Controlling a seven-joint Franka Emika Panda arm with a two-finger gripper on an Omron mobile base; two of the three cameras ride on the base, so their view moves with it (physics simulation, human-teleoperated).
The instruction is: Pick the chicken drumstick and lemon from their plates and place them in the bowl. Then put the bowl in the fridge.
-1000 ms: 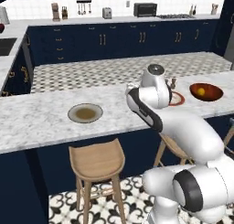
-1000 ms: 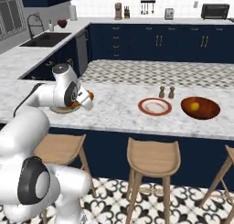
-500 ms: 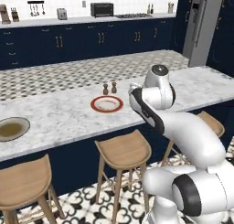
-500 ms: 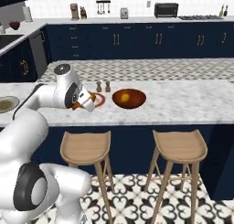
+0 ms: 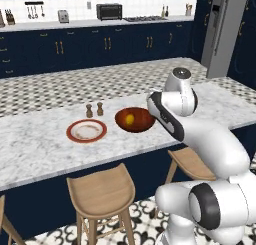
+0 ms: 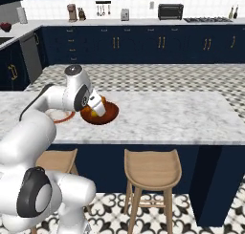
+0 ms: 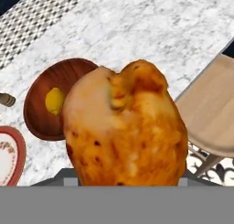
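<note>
The two-finger gripper (image 6: 99,107) is clamped on the orange-brown chicken drumstick (image 7: 125,127), held above the near edge of the white marble counter (image 5: 45,144). The deep glossy reddish-brown bowl (image 5: 142,123) stands on the counter and contains the round yellow lemon (image 5: 129,119). Just beside the bowl lies the red-rimmed white plate (image 5: 86,131). The tall grey metallic fridge (image 5: 225,31) stands well apart.

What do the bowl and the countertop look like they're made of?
The bowl looks like glazed ceramic, or perhaps polished wood: reddish-brown with a glossy rim. The countertop looks like polished marble: white with grey veining.
</note>
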